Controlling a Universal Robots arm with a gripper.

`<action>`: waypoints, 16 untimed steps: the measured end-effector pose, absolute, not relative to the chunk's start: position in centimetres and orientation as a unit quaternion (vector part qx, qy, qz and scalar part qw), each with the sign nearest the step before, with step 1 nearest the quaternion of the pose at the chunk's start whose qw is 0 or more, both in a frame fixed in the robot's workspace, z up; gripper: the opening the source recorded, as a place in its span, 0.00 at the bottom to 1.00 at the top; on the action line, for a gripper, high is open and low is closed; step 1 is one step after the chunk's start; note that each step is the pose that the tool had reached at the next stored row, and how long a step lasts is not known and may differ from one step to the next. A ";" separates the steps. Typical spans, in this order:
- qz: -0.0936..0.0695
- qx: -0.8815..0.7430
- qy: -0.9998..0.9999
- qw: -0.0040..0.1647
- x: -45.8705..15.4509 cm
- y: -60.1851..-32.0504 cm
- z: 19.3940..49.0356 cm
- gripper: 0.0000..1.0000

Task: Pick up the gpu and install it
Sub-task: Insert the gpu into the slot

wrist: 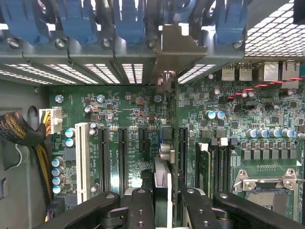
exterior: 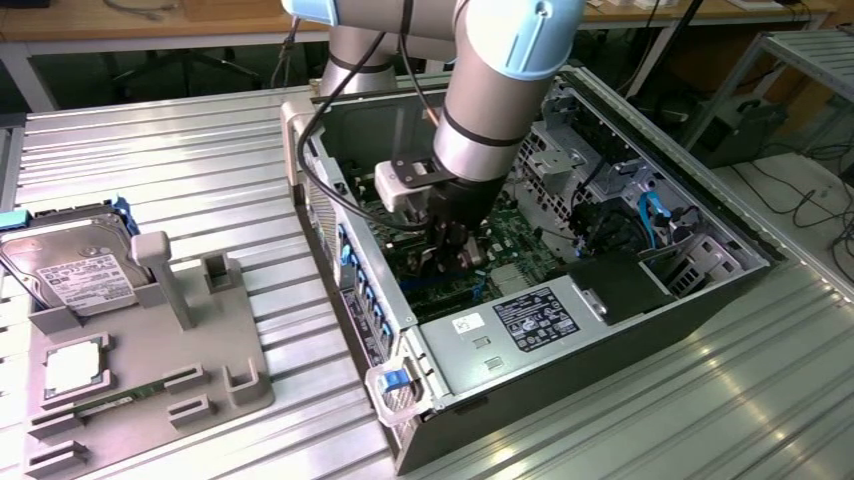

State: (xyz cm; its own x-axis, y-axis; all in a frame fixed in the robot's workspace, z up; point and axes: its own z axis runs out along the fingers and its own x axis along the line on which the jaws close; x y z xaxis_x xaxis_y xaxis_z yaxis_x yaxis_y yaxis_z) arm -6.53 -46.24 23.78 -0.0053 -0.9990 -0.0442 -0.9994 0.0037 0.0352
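Two fingers (wrist: 143, 210) around gpu (wrist: 163, 179)

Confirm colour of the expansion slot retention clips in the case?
Blue, clearest in the wrist view.

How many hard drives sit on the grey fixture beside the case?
1. The silver hard drive rests at the far end of the grey fixture, exterior view's left; none looks hidden.
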 end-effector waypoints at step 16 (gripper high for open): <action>0.028 -0.705 0.708 0.004 -6.5 -46.2 23.5 0.27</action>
